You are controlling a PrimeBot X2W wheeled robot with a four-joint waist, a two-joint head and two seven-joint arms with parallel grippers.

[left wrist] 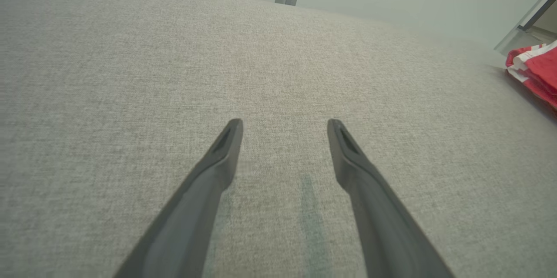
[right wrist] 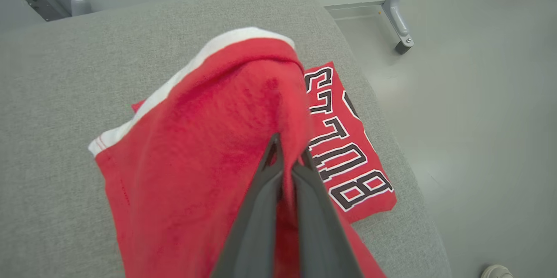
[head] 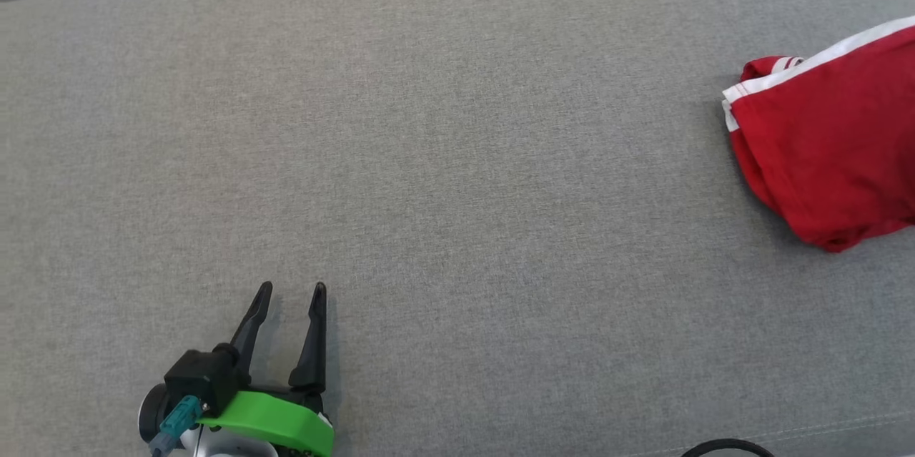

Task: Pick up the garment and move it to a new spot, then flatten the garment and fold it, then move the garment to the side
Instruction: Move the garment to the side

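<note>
Your head view looks down on the bench; the wrist views sit nearer, all sharing the garment.

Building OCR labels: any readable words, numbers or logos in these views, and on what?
"BULLS": black letters edged in white, on the flat part of the red garment, right wrist view. They run sideways, and the last letter is partly under the lifted fold.
Black mark beside them: cut off at the cloth's edge, unreadable.
Head and left wrist views: no text; the garment there shows plain white stripes.
</note>
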